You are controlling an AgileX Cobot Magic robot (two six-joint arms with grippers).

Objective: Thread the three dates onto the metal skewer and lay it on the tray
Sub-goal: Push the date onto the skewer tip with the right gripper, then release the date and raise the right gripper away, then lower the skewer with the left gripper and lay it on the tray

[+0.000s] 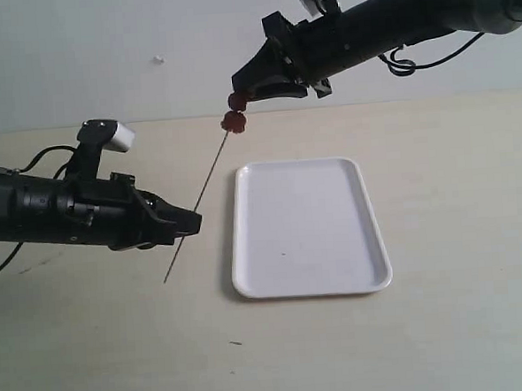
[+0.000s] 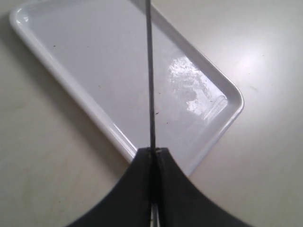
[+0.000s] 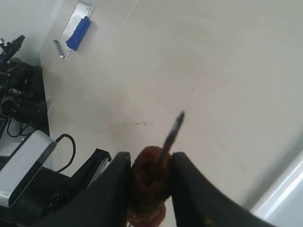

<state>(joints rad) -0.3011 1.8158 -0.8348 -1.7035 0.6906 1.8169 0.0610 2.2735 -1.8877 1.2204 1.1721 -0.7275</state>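
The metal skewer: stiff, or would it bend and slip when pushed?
Probably stiff: the metal skewer looks straight though the left end effector grips only its lower part, with dates near the top. Thin and smooth, it might pivot or slip in that grip. Laid flat, it would likely roll.

A robotics lab: bare pale table (image 1: 465,342), blank wall (image 1: 75,47), cabled black robot arms (image 1: 31,205)

I count two dates (image 1: 232,121) in sight; one metal skewer (image 1: 203,186); one white tray (image 1: 307,228); one desk (image 1: 454,166); two grasping pairs that are mine, the left fingers (image 1: 178,220) and the right fingers (image 1: 261,76).
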